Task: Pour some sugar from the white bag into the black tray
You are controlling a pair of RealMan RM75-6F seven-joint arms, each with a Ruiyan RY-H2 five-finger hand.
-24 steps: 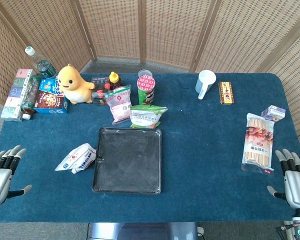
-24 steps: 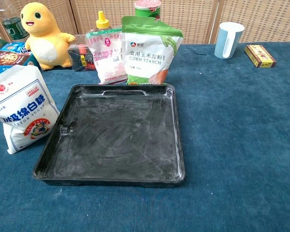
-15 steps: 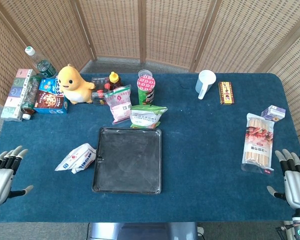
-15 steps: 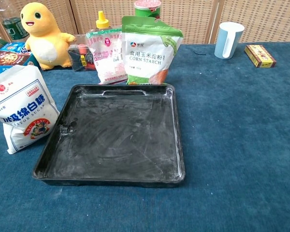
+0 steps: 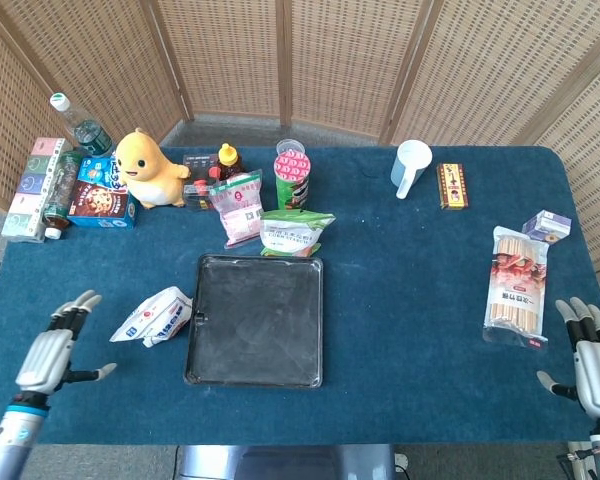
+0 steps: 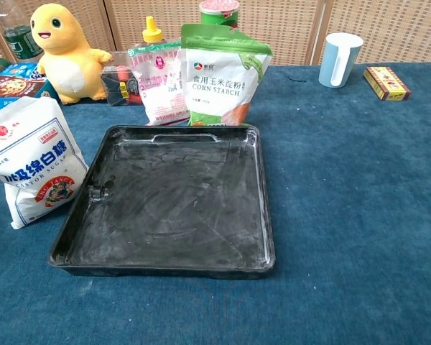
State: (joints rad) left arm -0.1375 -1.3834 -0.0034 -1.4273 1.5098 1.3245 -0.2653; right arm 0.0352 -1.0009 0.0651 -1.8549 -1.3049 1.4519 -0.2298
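The white sugar bag [image 5: 154,316] [image 6: 33,167] with blue lettering stands just left of the black tray [image 5: 256,372] [image 6: 72,241], touching its left rim. The tray shows a thin white dusting on its floor. In the head view my left hand [image 5: 52,356] hovers over the table's front left, fingers spread and holding nothing, a short way left of the bag. My right hand [image 5: 594,358] is at the front right corner, fingers apart and holding nothing, far from the tray. Neither hand appears in the chest view.
Behind the tray stand a corn starch pouch [image 5: 294,232] [image 6: 225,72], a pink packet [image 5: 238,206], a sauce bottle [image 5: 228,160], a can [image 5: 291,176] and a yellow plush toy [image 5: 148,168]. Boxes and a bottle [image 5: 78,130] crowd the far left. A cup [image 5: 411,167] and chopstick pack [image 5: 518,285] lie right.
My left hand has moved right and slightly forward over the table toward the sugar bag. The right hand has barely moved. Bag and tray are unmoved.
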